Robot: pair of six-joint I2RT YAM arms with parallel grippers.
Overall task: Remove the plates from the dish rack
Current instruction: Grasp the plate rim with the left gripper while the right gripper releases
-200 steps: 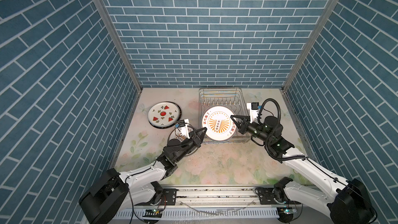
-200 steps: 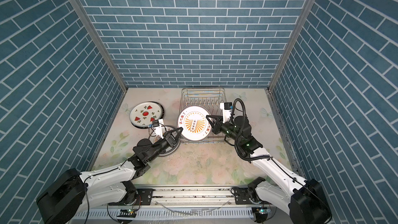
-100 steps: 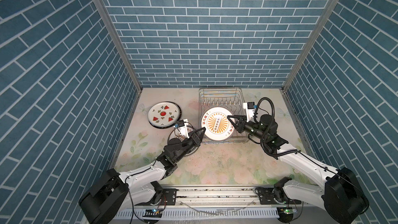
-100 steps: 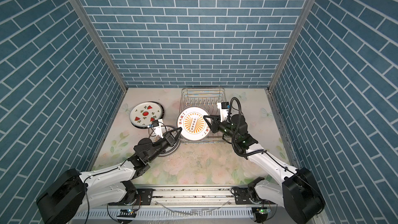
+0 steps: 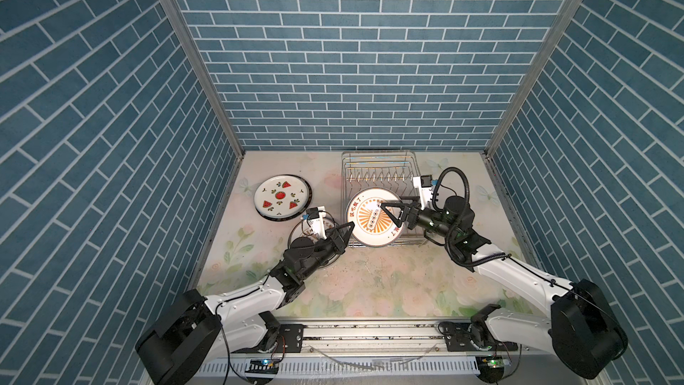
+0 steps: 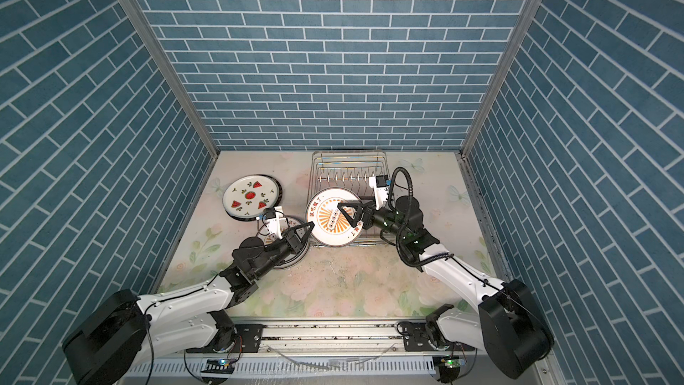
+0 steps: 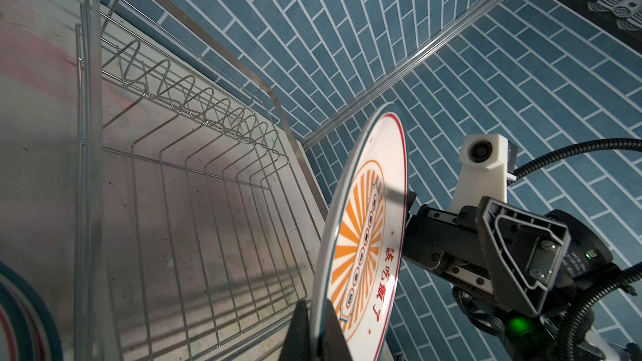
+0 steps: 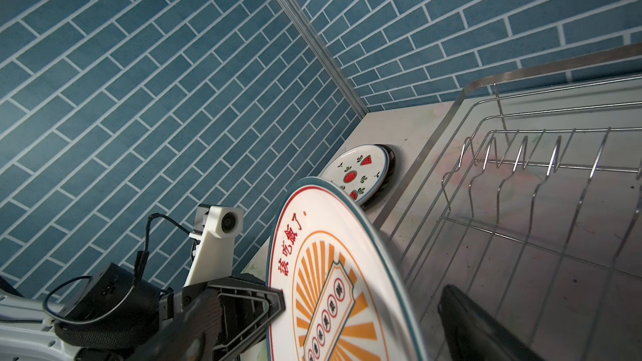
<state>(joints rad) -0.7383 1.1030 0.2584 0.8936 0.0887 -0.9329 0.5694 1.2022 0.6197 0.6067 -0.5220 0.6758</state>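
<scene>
**Watermelon plate** [image 5: 282, 198]: flat on the tabletop [image 5: 370, 283], well left of the dish rack [image 5: 375, 178].

**Left pincer** [image 5: 349, 227]: pinched shut on the sunburst plate [image 5: 366, 222] by its rim, at the rack's front-left corner.

**Sunburst plate:** tilted on edge over the rack's front rail.

**Right pincer** [image 5: 388, 212]: jaws spread wide, one on each side of the plate and gripping nothing.

**Handling:** the right arm should back straight off the rim before the left swings the plate clear of the rack. A thin rim pinch may pivot.

**Change:** a second ago the right pincer was closed on this plate; the left grip is unchanged.
</scene>
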